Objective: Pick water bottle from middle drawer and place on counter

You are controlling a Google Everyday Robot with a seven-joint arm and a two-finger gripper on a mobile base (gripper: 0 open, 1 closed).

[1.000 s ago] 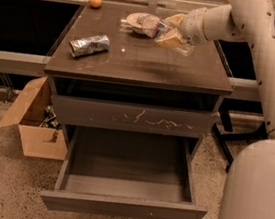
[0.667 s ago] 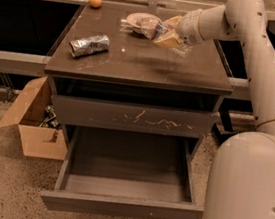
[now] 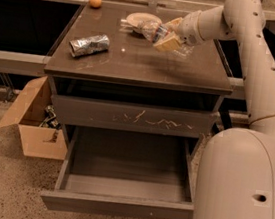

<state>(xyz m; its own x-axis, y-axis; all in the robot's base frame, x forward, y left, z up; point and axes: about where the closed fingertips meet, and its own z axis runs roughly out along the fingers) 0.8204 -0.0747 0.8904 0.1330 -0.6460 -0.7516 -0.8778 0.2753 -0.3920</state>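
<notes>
The water bottle (image 3: 149,31) is clear and crinkled, lying sideways in my gripper (image 3: 168,39) with its cap end pointing left. The gripper is opening and letting go of it just over the back right part of the counter (image 3: 133,63), next to a pale plate. The middle drawer (image 3: 124,178) is pulled open below, and its inside looks empty. My arm (image 3: 254,61) reaches in from the right.
A pale plate (image 3: 141,18) sits at the counter's back, an orange (image 3: 95,0) at its back left corner, and a crumpled foil packet (image 3: 89,44) on its left side. A shut drawer front with scratch marks (image 3: 131,117) is above the open drawer. An open cardboard box (image 3: 32,123) stands on the floor at left.
My gripper with the bottle has moved slightly left and down toward the counter top. The other things on the counter have not moved.
</notes>
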